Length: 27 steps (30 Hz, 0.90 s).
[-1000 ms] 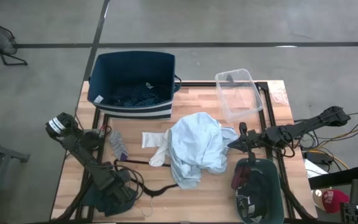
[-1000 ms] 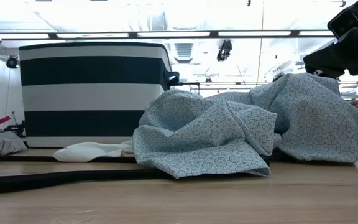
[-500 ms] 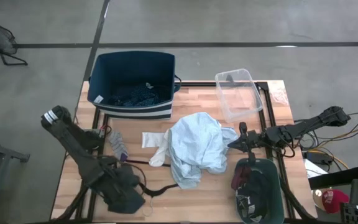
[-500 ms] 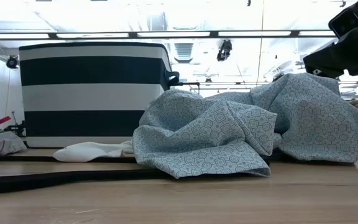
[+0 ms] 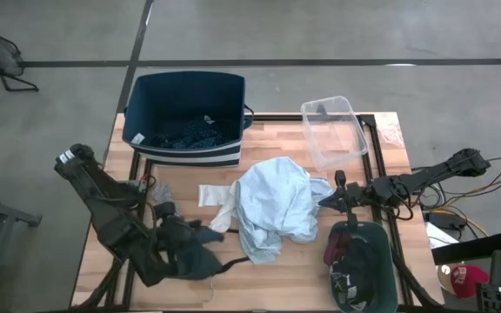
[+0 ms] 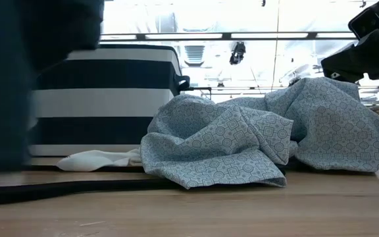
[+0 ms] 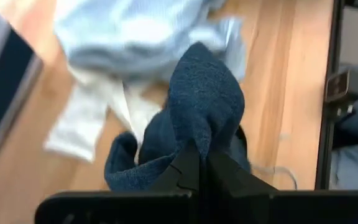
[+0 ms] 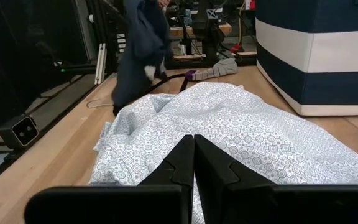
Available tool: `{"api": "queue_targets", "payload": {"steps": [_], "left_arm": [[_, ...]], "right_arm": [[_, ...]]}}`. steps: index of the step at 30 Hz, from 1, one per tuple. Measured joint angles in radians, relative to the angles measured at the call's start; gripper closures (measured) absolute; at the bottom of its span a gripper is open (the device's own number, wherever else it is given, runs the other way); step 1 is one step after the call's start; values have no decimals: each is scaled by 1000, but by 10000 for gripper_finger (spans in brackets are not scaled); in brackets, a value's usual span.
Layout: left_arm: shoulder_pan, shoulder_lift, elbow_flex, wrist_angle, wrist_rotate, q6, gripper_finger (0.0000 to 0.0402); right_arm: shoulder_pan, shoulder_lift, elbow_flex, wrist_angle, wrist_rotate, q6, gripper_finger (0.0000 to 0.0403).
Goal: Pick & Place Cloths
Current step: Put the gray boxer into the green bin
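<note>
My left gripper [image 5: 175, 236] is raised over the table's near left part and is shut on a dark teal cloth [image 7: 197, 112]. The right wrist view shows this cloth [image 8: 138, 50] hanging in a bunch. A pale-blue shirt [image 5: 272, 209] lies crumpled mid-table, overlapping a small white piece [image 5: 216, 196]. A navy dotted piece [image 5: 185, 132] lies inside the striped bin [image 5: 146, 104]. My right gripper [image 5: 333, 202] is shut and empty at the shirt's right edge, pointing across it [image 8: 193, 163]. My left gripper pinches a bunched fold of the dark teal cloth [image 7: 194, 146] between its two fingers, which slant downward from the table's left. Several layers are gathered there. The cloth hangs slack below the fingers; whether its lower end [image 8: 122, 106] touches the table, I cannot tell.
A thin black hanger [image 5: 229, 263] lies near the front edge, below the held cloth. A small grey and purple piece [image 5: 163, 202] lies left of the shirt. A clear plastic box [image 5: 333, 130] stands at the back right. A dark container with maroon pieces [image 5: 359, 261] sits front right.
My left gripper has risen from the near left corner and moved toward the shirt, tipping and rolling as it went. The dark teal cloth has come up off the table with it and now hangs in front of the low camera.
</note>
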Motion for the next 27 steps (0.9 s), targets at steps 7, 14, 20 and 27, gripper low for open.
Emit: {"api": "queue_targets", "payload": {"steps": [7,14,20,27], "left_arm": [[55,0,112,0,-134,163,392],[130,0,150,81,-264,211,395],[187,4,149,252,-304,318,392],[241,4,148,403,-294,421,392]], "right_arm": [[0,0,0,106,1,-46,394],[0,0,0,268,0,6,394],[0,1,0,307,0,56,394],[0,2,0,326,0,85,394]]}}
